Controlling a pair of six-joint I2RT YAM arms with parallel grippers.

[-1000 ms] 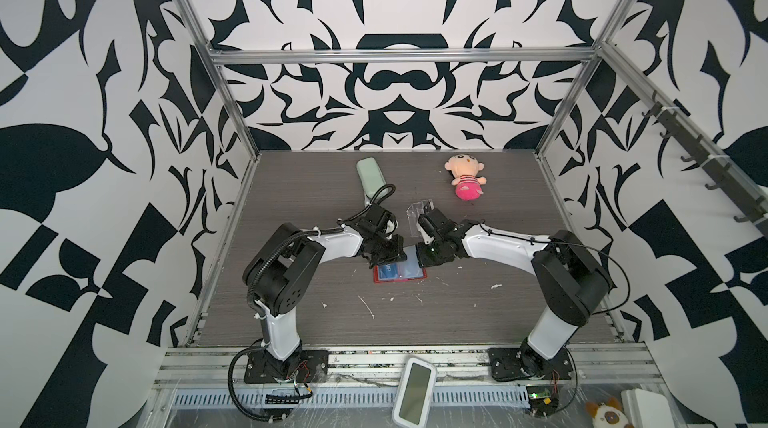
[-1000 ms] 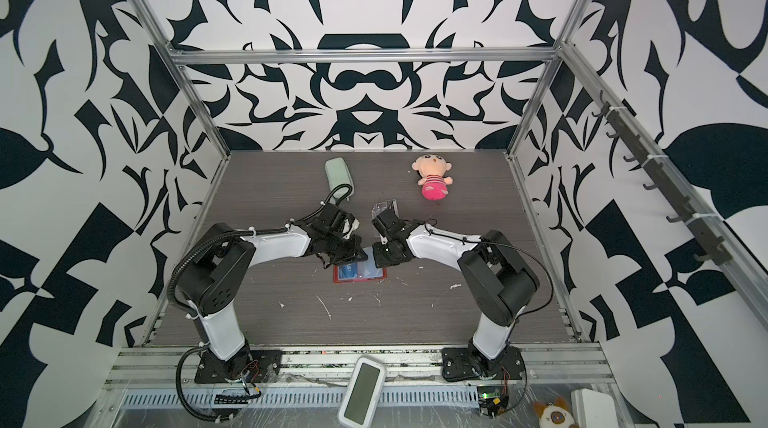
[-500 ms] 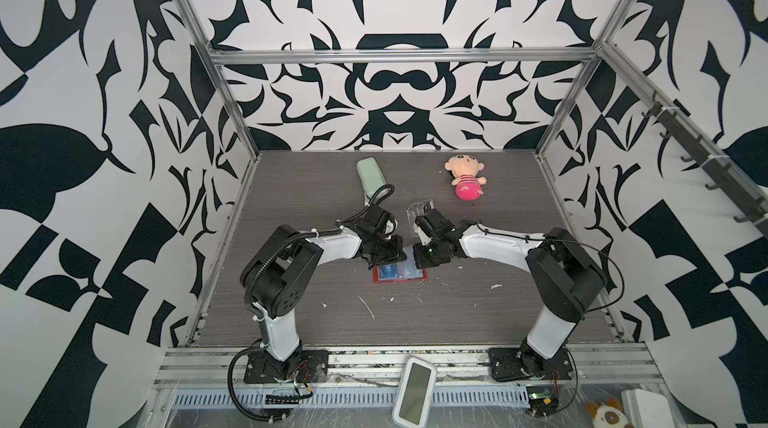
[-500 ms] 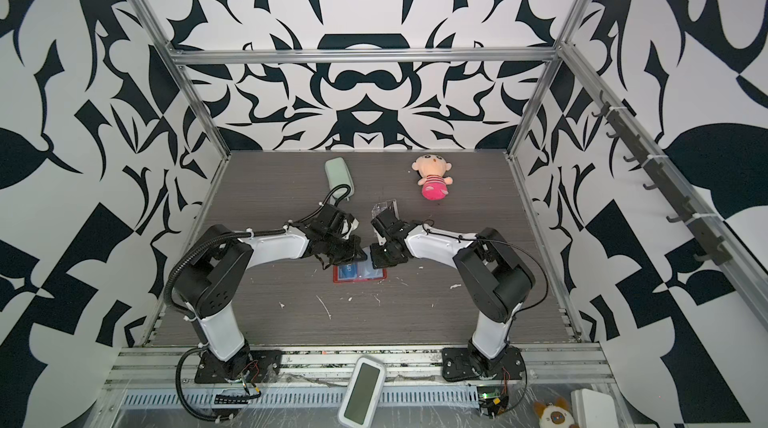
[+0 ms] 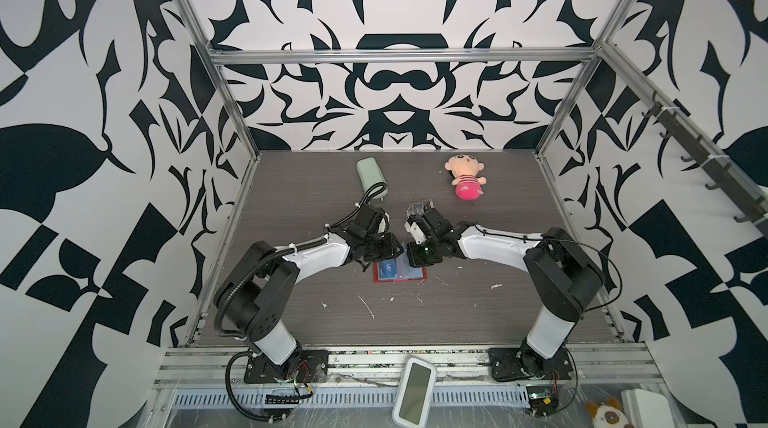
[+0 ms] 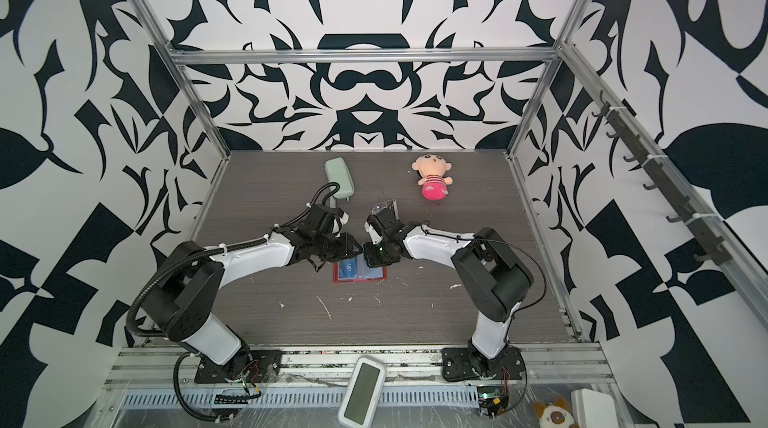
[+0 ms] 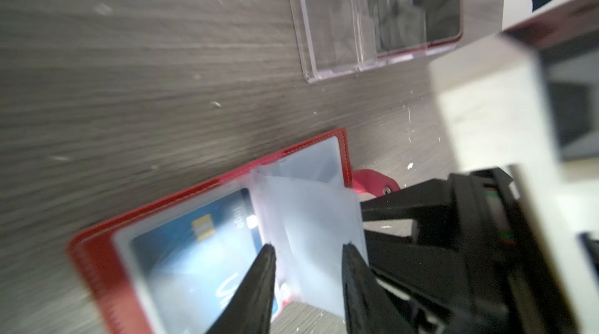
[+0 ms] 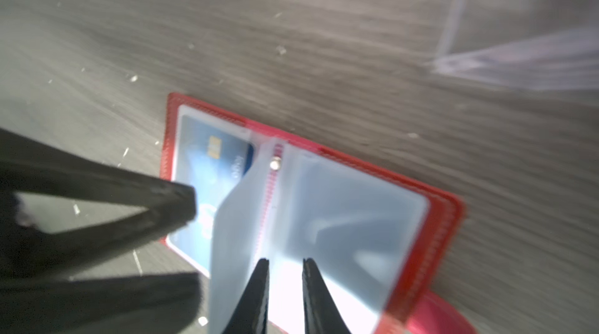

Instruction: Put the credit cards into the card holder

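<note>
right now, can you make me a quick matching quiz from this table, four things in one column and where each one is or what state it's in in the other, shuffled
Things:
1. blue card
2. black card
3. card holder
4. plush doll

Places or states:
a. lying open, clear sleeves lifted
b. at the far end of the table
c. in the clear acrylic box
d. tucked in a clear sleeve

Pairs: 1-d, 2-c, 3-a, 4-b
</note>
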